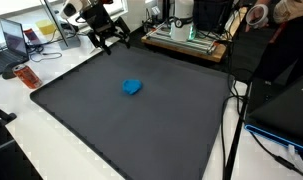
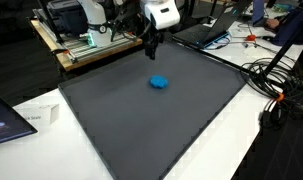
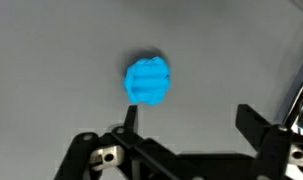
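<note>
End effector (image 1: pixel 112 41) hangs spread wide, gripping nothing, well apart from the blue lump (image 3: pixel 148 81) lying mid-tabletop (image 2: pixel 116 122). It looks light, soft and ridged. Best pinched across its middle, I'd say.

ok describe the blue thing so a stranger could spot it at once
A big dark grey mat covers most of the white table. Near its middle lies a small rounded bright blue lump, ridged in the wrist view. It is the only thing on the mat.
</note>
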{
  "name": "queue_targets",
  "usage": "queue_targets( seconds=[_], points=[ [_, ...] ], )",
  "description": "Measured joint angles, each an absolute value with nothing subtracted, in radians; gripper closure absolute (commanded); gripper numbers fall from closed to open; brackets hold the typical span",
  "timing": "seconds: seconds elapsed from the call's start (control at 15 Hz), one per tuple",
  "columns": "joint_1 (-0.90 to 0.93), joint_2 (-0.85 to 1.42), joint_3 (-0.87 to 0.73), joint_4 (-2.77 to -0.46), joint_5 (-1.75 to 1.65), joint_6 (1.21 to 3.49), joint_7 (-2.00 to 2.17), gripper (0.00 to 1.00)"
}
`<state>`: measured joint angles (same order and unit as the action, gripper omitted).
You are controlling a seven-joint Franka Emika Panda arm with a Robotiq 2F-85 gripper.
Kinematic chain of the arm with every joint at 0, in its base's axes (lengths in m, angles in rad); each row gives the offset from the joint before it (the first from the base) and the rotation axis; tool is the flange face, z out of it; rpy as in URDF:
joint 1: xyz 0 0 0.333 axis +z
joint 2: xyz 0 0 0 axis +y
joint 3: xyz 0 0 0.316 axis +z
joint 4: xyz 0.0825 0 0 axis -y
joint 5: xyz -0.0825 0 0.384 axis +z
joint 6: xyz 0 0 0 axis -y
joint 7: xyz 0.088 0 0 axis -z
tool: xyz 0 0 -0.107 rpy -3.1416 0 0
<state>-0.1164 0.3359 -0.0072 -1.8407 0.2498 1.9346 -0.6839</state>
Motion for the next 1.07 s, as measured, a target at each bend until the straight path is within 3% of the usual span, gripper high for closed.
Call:
queue_targets(
  seconds=[1.07],
  points=[
    [-0.163, 0.534, 0.029, -1.683, 0.331, 1.859, -0.748, 0.00]
  ],
)
